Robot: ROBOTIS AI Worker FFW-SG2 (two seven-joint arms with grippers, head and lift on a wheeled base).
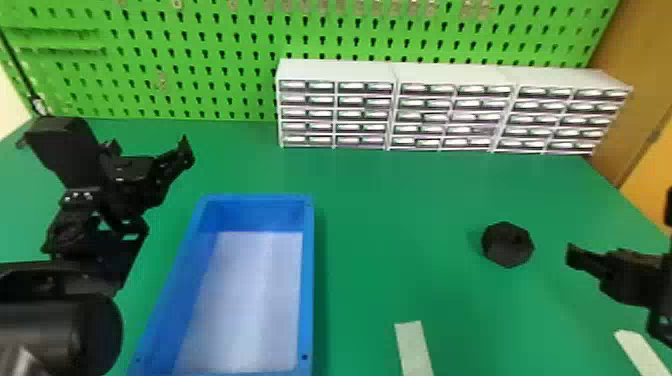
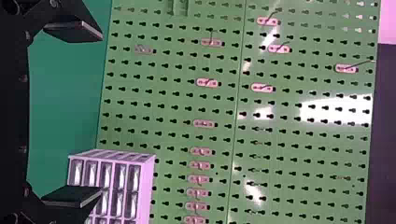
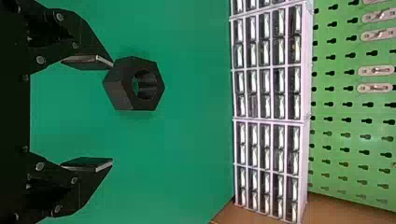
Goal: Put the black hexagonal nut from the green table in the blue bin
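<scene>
Green table, black hexagonal nut.

Texts, labels, brands, numbers and signs: none that I can read through my remote views.
</scene>
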